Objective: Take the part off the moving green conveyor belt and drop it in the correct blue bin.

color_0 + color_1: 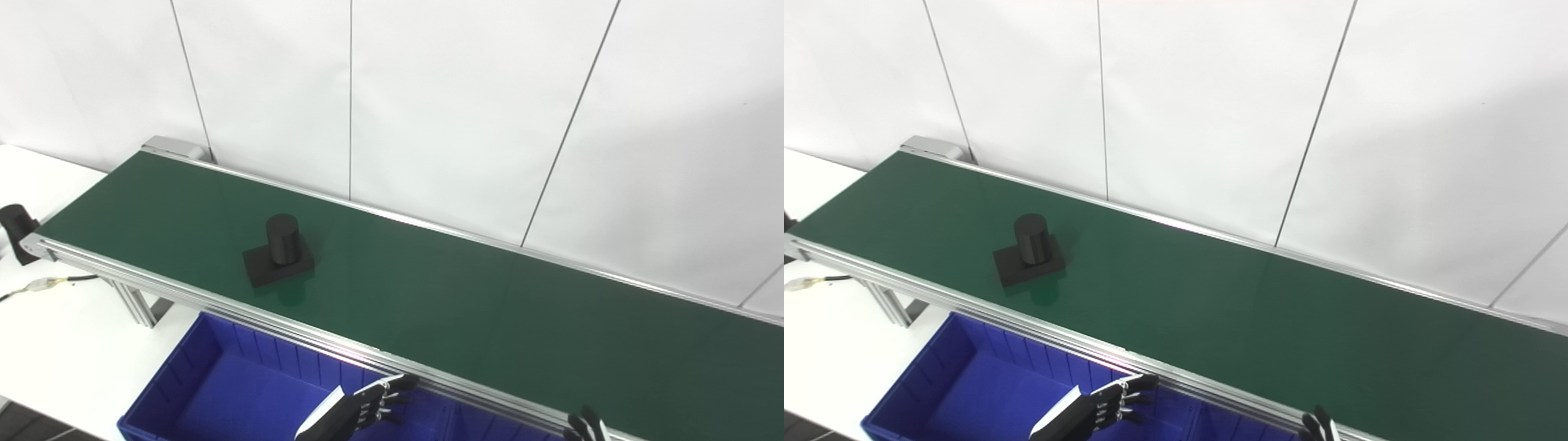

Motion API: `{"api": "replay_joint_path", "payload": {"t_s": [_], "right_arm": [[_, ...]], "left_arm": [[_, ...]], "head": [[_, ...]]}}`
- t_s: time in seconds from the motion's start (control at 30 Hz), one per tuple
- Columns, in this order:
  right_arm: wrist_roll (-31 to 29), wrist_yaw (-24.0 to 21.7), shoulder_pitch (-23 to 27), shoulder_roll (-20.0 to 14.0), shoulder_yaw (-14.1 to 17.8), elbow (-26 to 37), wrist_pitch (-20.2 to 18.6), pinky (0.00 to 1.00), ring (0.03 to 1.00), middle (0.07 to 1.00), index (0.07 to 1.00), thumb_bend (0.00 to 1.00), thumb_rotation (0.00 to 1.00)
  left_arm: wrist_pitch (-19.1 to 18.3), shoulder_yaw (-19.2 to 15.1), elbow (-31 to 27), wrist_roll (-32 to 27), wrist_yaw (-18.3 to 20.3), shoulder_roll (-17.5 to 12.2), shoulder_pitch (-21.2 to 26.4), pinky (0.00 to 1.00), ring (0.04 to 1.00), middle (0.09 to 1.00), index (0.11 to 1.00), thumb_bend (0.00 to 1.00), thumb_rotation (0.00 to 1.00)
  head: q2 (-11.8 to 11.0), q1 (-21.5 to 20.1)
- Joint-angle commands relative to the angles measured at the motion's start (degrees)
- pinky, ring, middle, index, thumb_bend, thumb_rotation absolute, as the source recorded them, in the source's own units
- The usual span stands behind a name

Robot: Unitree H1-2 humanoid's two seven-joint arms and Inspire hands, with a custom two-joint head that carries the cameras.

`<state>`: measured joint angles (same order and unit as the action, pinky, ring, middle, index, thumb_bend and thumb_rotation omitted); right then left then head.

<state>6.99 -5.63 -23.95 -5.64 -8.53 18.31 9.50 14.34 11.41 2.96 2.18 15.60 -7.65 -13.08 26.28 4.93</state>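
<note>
A black part (278, 252), a short cylinder standing on a square base, rests on the green conveyor belt (429, 294) toward its left half. My left hand (367, 407) hovers low over the blue bin (220, 392), below the belt's near rail and well to the right of the part; its fingers are spread and hold nothing. Only the fingertips of my right hand (585, 425) peek in at the bottom edge, near the rail; they look apart, and the rest of the hand is cut off.
The belt runs diagonally from upper left to lower right, framed by aluminium rails (245, 309). A second blue bin (490, 429) edge shows right of the first. White table (61, 343) with a cable (43, 283) lies at left; a white panel wall stands behind.
</note>
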Motion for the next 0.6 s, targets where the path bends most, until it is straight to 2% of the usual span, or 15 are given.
{"api": "replay_joint_path", "payload": {"t_s": [0.0, 0.13, 0.3, 0.43, 0.57], "right_arm": [[0.0, 1.1, 0.0, 1.0, 0.2, 4.0, 1.2, 0.81, 0.889, 0.907, 0.955, 0.88, 0.21], [1.1, 1.3, 0.7, 2.3, 0.6, 8.3, -0.9, 0.79, 0.858, 0.885, 0.939, 0.92, 0.21], [6.3, 1.8, 3.7, 3.6, 1.1, 13.4, -3.5, 0.70, 0.807, 0.840, 0.895, 0.99, 0.23], [9.4, 1.3, 7.1, 3.9, 1.0, 15.5, -6.1, 0.67, 0.783, 0.826, 0.883, 1.00, 0.28], [12.2, 0.6, 10.5, 4.1, 1.1, 16.8, -9.6, 0.66, 0.772, 0.824, 0.874, 1.00, 0.28]], "left_arm": [[1.7, -0.2, -0.9, -0.5, -0.2, -0.3, 0.8, 0.77, 0.872, 0.910, 0.887, 0.93, 0.06], [1.3, -0.5, -0.7, -1.3, 0.3, -0.7, 1.1, 0.79, 0.879, 0.912, 0.893, 0.93, 0.06], [1.1, -0.8, -0.2, -2.3, 0.8, -1.4, 1.6, 0.82, 0.886, 0.914, 0.903, 0.92, 0.04], [1.4, -1.0, 0.4, -1.8, 0.6, -1.8, 2.1, 0.83, 0.898, 0.928, 0.918, 0.91, 0.04], [1.9, -0.9, 0.8, -1.6, 0.5, -2.3, 2.5, 0.85, 0.927, 0.951, 0.929, 0.89, 0.02]], "head": [[0.2, -0.7], [0.5, -4.5], [1.0, -9.0], [1.3, -11.7], [1.8, -13.8]]}}
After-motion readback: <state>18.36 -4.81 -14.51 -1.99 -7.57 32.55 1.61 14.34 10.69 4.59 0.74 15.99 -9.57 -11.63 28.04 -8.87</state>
